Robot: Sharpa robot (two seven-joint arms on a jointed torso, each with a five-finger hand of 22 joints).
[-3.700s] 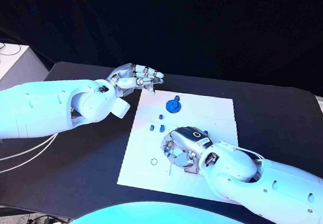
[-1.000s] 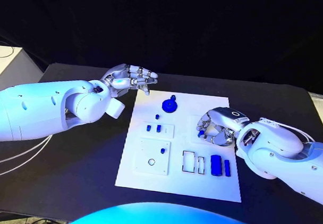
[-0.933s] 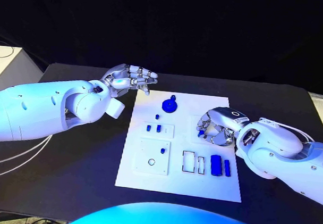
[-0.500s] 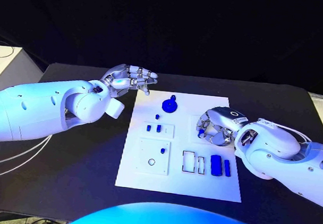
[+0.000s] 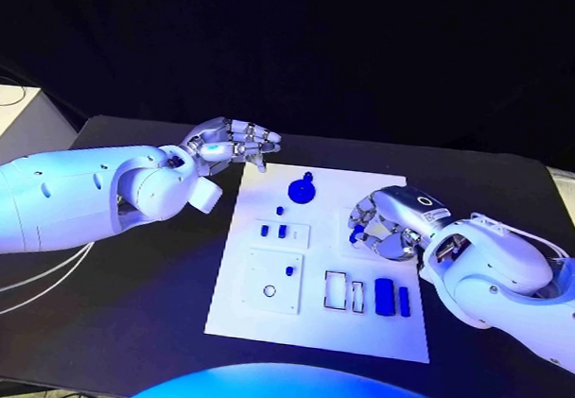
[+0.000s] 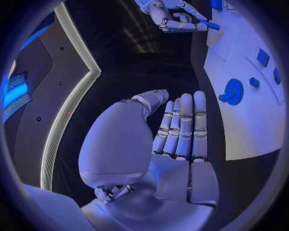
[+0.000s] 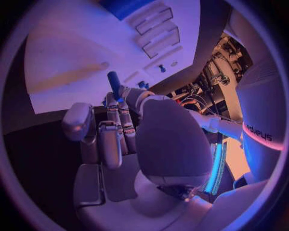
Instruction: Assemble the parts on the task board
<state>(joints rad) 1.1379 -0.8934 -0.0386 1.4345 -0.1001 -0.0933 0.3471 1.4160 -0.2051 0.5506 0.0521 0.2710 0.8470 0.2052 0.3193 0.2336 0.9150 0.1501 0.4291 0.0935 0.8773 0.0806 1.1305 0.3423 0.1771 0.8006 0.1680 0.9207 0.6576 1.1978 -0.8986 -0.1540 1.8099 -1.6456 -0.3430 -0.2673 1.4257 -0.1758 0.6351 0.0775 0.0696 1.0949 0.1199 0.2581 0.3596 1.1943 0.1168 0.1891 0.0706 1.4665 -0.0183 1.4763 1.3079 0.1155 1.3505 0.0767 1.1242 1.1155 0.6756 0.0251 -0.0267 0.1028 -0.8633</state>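
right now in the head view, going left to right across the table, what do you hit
left hand → round blue part at the far end of the task board → right hand, holding a small blue part

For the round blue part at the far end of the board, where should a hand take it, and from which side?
Probably by the small knob on the far edge of the round blue part, pinched from above. The disc seems to lie flat on the task board, giving fingers little edge to catch. The left hand, open near that end, is closest; the right hand already holds a blue peg.
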